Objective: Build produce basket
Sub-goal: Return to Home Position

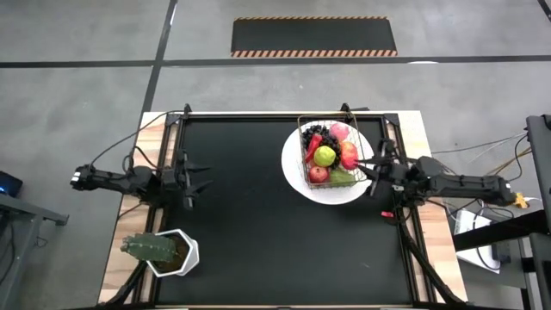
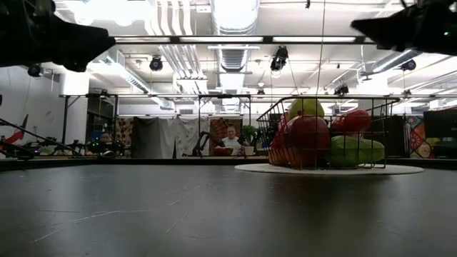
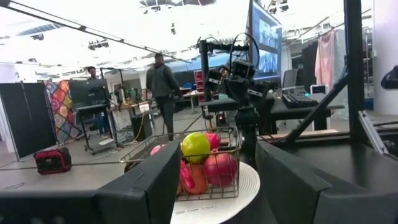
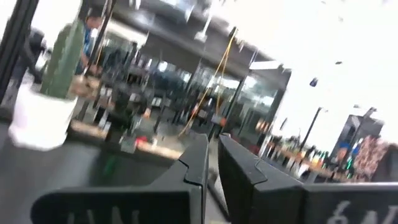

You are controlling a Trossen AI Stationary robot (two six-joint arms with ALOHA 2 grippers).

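Observation:
The wire-mesh basket stands on a round white plate at the table's right far part. It holds the produce: a green apple, red apples, dark grapes, a red pepper, a pink peach and a green piece. The low view shows the basket with the fruit piled above its rim. My right gripper hovers at the plate's right edge, raised and shut, and its wrist view shows the fingers nearly together. My left gripper waits at the table's left, open, facing the basket.
A green cactus-like plant in a white hexagonal pot stands at the table's near left corner. The black mat between the arms carries nothing else. People and equipment show in the room beyond the table.

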